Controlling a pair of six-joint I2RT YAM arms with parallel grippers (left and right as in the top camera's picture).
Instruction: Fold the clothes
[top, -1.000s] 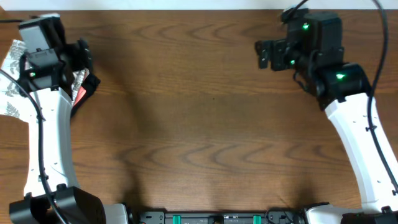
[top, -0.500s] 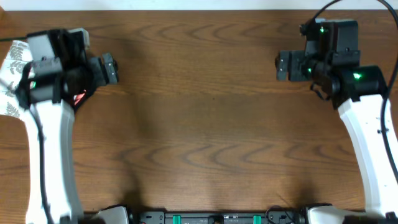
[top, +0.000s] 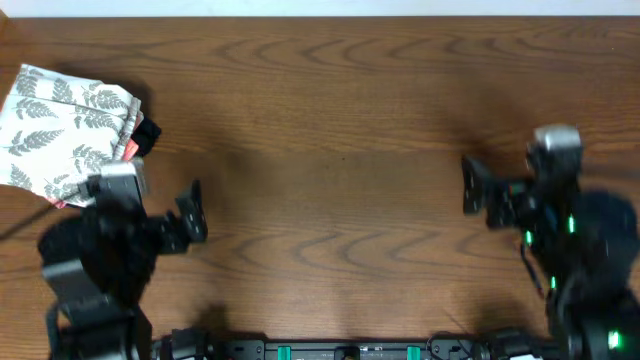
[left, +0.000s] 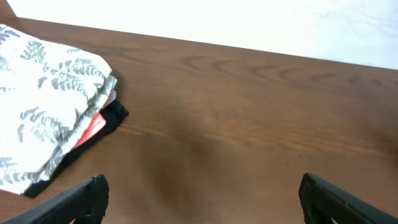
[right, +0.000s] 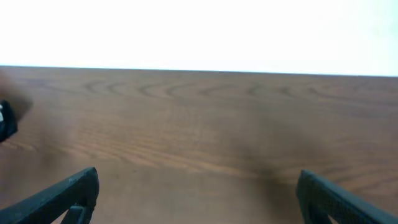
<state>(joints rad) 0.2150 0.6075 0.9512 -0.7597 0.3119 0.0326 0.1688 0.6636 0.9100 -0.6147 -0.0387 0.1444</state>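
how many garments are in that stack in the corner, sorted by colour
white fern-print dress: 1
coral-pink garment: 1
black garment: 1
total: 3

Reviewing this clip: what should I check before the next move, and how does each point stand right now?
1. Left end effector open, holding nothing: ok.
2. Right end effector open, holding nothing: ok.
3. Fern-print dress folded into a compact bundle: ok.
4. Dress resting on top of the pink garment and black garment: ok.
5. Both end effectors apart from the stack: ok.
6. Dress straps tucked in: cannot tell.
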